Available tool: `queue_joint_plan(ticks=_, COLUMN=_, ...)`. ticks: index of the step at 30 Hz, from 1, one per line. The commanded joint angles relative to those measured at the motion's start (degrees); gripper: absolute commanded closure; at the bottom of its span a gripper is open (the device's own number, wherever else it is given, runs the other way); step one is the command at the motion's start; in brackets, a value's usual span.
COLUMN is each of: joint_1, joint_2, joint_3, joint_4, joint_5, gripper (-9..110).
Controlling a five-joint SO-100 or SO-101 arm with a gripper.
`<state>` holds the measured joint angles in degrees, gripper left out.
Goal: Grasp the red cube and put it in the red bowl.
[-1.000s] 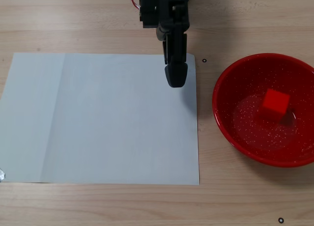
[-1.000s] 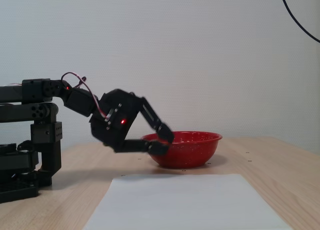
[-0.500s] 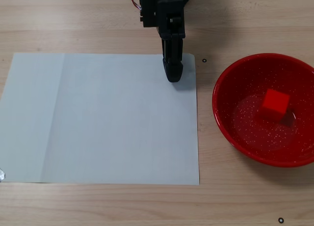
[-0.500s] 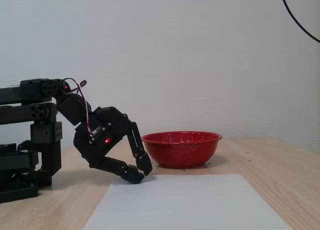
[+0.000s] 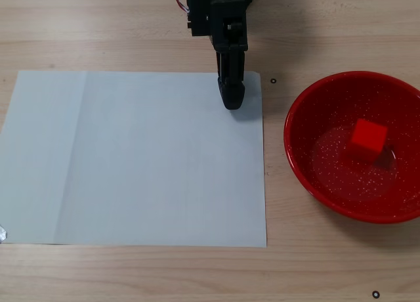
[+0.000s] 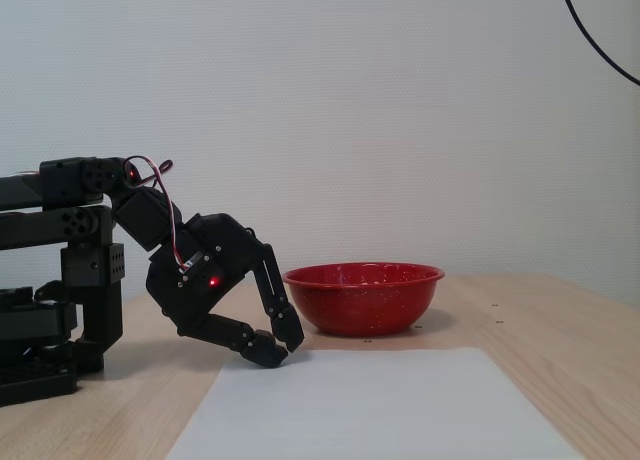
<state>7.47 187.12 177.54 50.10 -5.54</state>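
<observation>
The red cube (image 5: pixel 367 138) lies inside the red bowl (image 5: pixel 308 105), right of its middle, in a fixed view from above. In a fixed view from the side the bowl (image 6: pixel 362 300) stands on the table and its wall hides the cube. My black gripper (image 5: pixel 231 102) rests with its tips low over the top right corner of the white paper, left of the bowl and apart from it. In the side view the gripper (image 6: pixel 280 348) has its fingertips together, shut and empty, just above the paper's far edge.
A white paper sheet (image 5: pixel 131 157) covers the left and middle of the wooden table. The folded arm and its base (image 6: pixel 60 290) stand at the left in the side view. Small black marks (image 5: pixel 273 81) (image 5: pixel 375 293) dot the table near the bowl.
</observation>
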Motion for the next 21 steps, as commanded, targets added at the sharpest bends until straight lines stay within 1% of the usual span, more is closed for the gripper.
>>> queue_joint_plan(ticks=1, joint_1=1.0, joint_2=0.6, joint_3=0.4, joint_4=0.8, joint_5=-0.4, gripper=101)
queue_joint_plan(ticks=21, joint_1=1.0, joint_2=0.6, joint_3=0.3, joint_4=1.0, joint_5=-0.6, gripper=101)
